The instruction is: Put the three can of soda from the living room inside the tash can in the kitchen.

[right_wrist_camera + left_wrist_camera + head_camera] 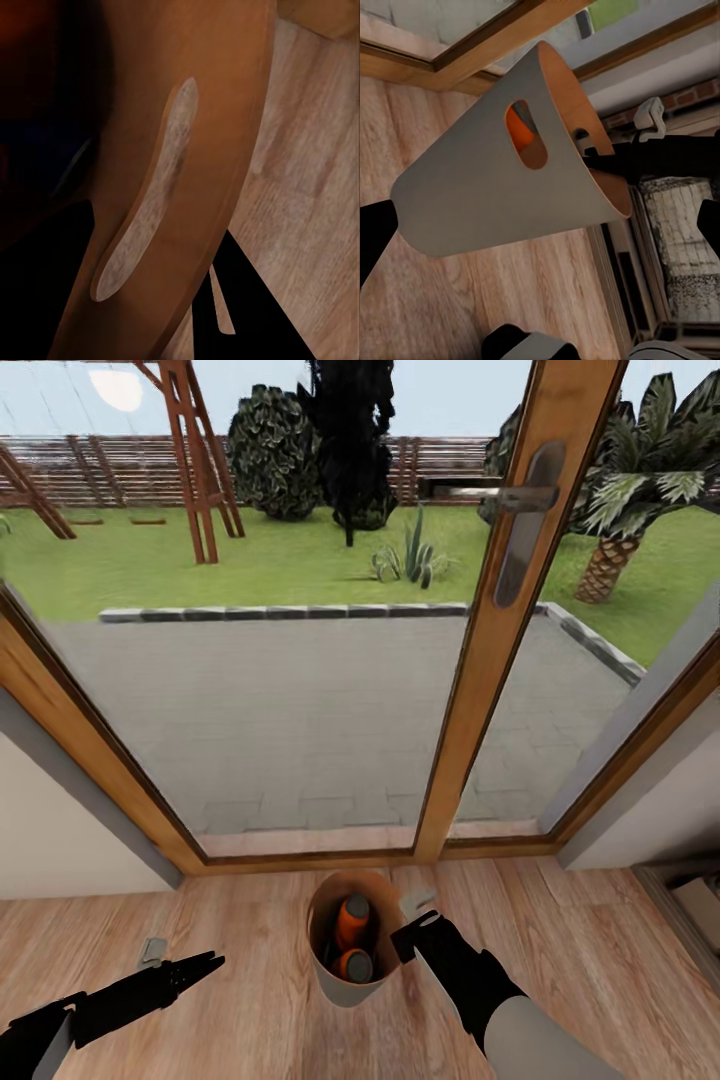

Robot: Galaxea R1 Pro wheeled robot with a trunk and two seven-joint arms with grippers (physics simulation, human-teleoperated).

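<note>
The tash can (341,988), pale grey outside and brown-orange inside, hangs tilted just above the wood floor in front of the glass doors. Two orange cans of soda (352,920) (356,966) lie inside it; one shows through the handle slot (519,131). My right gripper (404,940) is shut on the bin's rim, one finger inside and one outside the wall (225,112). My left gripper (205,963) is open, low to the bin's left and apart from it, pointing at the grey outer side (480,187).
Wood-framed glass garden doors (490,660) with a metal handle (525,525) stand close ahead. White wall flanks both sides. A small grey camera mount sits on my left gripper. Low furniture (690,900) sits at right.
</note>
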